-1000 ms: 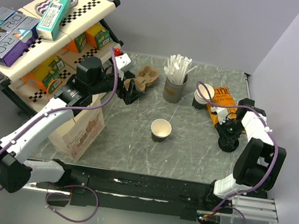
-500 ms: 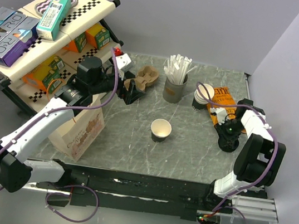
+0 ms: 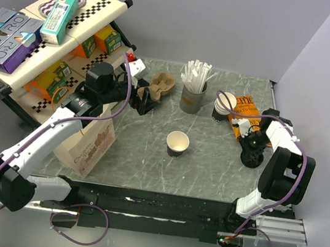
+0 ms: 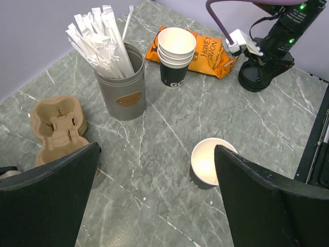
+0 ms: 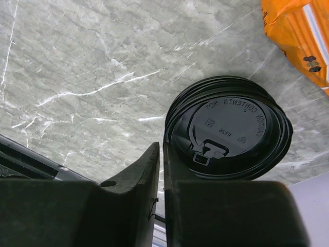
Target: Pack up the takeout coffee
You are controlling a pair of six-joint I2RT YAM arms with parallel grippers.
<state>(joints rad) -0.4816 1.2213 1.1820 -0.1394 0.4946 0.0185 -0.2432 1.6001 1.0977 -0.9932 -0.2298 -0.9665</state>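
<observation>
The right gripper (image 5: 161,175) is sitting at the left rim of the top lid (image 5: 229,131) with its fingers nearly together. I cannot tell whether the rim is being pinched. It should be catching one lid only and lifting it level. The left gripper (image 4: 158,150) is hanging wide open and empty. The cup (image 3: 177,143) is standing uncovered at frame centre. Only the right wrist view is showing the rim contact. Only the top view is showing the bag (image 3: 91,140) at left.

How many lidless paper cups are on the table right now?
4. A lone cup stands near the table's middle. Three more sit nested in a stack right beside the orange bag at the far right. More may be hidden inside the stack.
</observation>
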